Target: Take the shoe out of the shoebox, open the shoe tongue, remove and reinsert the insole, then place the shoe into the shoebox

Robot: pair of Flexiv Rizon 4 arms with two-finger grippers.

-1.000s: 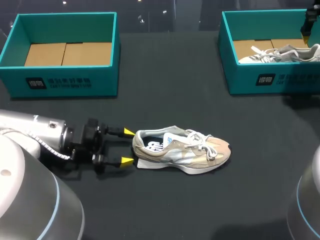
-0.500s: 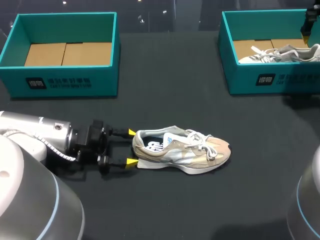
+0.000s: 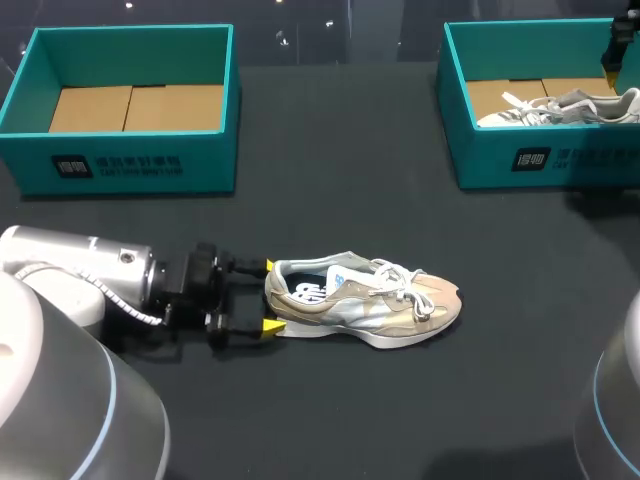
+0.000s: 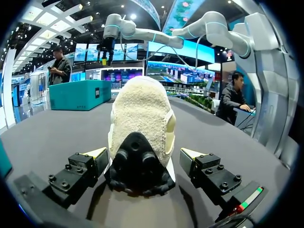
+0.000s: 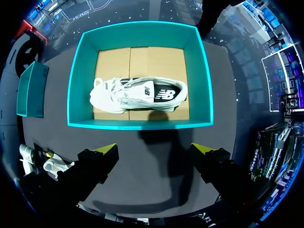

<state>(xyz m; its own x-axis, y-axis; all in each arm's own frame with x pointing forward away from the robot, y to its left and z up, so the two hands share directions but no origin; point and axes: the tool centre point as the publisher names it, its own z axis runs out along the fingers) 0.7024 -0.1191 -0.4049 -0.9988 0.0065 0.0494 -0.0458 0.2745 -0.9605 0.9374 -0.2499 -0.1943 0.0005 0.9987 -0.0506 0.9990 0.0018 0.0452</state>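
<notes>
A beige and white shoe (image 3: 365,305) lies on its sole on the black table, toe to the right. My left gripper (image 3: 270,297) is at its heel, open, one yellow tip on each side of the heel. In the left wrist view the fuzzy heel (image 4: 141,118) stands between the fingers (image 4: 88,161), with a small gap showing on each side. My right gripper (image 5: 154,152) hangs open high above the table, just in front of the right teal shoebox (image 5: 78,80). That box (image 3: 455,110) holds a white shoe (image 5: 137,95), which also shows in the head view (image 3: 560,108).
An empty teal shoebox (image 3: 125,165) with a cardboard floor stands at the back left. Bare black table lies between the two boxes and in front of the shoe. My right arm (image 3: 622,40) shows only at the far right corner and the near right edge.
My left gripper has slid to the right along the table, so its tips now flank the shoe's heel. The shoe and the right arm have kept still.
</notes>
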